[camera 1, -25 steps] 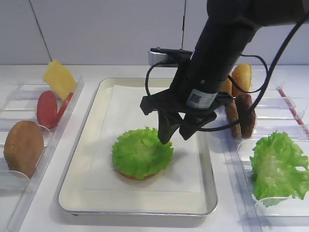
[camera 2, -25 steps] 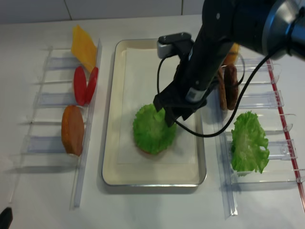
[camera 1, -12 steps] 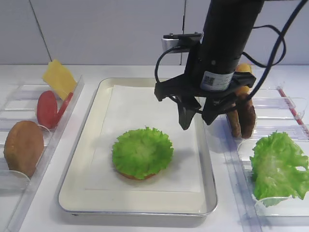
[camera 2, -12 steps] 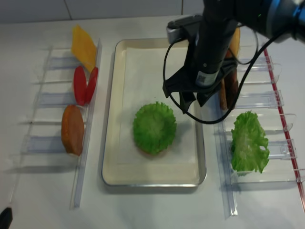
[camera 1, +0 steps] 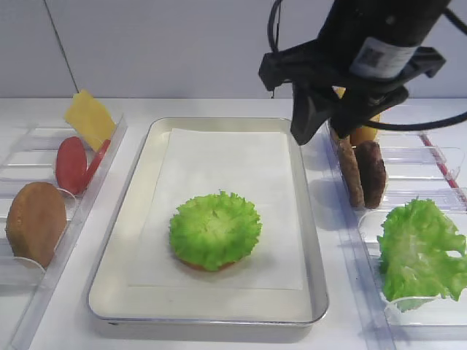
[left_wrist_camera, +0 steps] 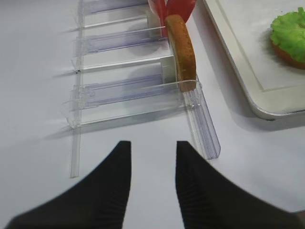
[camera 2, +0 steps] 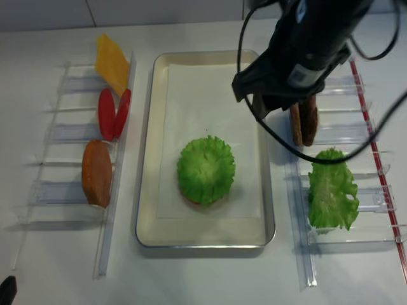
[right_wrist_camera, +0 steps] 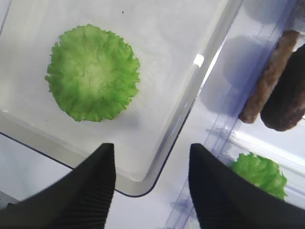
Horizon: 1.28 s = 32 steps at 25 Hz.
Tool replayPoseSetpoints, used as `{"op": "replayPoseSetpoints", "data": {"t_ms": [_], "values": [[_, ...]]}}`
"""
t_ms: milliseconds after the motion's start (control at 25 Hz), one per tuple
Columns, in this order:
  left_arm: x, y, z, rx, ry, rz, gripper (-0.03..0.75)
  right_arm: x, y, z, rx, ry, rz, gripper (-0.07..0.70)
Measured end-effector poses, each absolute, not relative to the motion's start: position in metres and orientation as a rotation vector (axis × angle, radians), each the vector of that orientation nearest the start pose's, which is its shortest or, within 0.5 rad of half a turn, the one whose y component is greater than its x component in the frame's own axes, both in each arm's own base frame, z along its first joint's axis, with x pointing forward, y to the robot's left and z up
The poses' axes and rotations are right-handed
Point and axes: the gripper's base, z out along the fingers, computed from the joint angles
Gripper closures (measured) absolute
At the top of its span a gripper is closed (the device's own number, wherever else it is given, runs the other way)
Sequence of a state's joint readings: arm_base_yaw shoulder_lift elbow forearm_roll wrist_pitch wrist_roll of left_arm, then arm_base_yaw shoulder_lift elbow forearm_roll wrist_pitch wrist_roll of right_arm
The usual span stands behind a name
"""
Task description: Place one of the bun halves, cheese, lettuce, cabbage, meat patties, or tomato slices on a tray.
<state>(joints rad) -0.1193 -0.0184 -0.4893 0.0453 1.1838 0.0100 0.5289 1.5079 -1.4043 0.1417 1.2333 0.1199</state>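
The frilly round lettuce (camera 1: pixel 215 230) (camera 2: pixel 206 169) (right_wrist_camera: pixel 93 72) lies on a bun half (camera 1: pixel 208 265) on the white paper of the cream tray (camera 1: pixel 117 240) (camera 2: pixel 145 190) (right_wrist_camera: pixel 190 95). My right gripper (camera 1: pixel 321 135) (camera 2: pixel 264 111) (right_wrist_camera: pixel 151 148) hangs open and empty high above the tray's far right edge, well clear of the lettuce. My left gripper (left_wrist_camera: pixel 152 143) is open over bare table, left of the tray (left_wrist_camera: pixel 238 62), near the front bin with another bun half (left_wrist_camera: pixel 183 52) (camera 1: pixel 35 222).
Clear bins on the left hold cheese (camera 1: pixel 89 117), tomato slices (camera 1: pixel 71 164) and the bun half. Bins on the right hold meat patties (camera 1: pixel 372 171) (right_wrist_camera: pixel 286 90), a bun behind the gripper (camera 1: pixel 365 135) and the big cabbage leaf (camera 1: pixel 419 251) (camera 2: pixel 331 190).
My right gripper has lifted off the lettuce and moved up and to the far right, open and empty. The lettuce stays on the bun half in the tray.
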Motion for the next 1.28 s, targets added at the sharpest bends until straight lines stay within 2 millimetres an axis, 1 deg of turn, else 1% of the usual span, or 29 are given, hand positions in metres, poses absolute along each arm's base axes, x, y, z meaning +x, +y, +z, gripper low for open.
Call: {"op": "replayPoseSetpoints", "data": {"t_ms": [120,280,560,840,1000,1280], "values": [[-0.012,0.005,0.265,0.134,2.155,-0.008,0.501,0.234,0.149,0.349,-0.538,2.781,0.332,0.252],[-0.012,0.005,0.265,0.134,2.155,-0.008,0.501,0.207,0.131,0.350,-0.530,2.770,0.300,0.252],[-0.012,0.005,0.265,0.134,2.155,-0.008,0.501,0.155,0.099,0.351,-0.515,2.712,0.304,0.252],[-0.012,0.005,0.265,0.134,2.155,-0.008,0.501,0.108,0.071,0.363,-0.501,2.577,0.343,0.252],[-0.012,0.005,0.265,0.134,2.155,-0.008,0.501,0.084,0.055,0.361,-0.471,2.516,0.359,0.252],[-0.012,0.005,0.265,0.134,2.155,-0.008,0.501,0.042,0.022,0.350,-0.314,2.392,0.304,0.252]]}}
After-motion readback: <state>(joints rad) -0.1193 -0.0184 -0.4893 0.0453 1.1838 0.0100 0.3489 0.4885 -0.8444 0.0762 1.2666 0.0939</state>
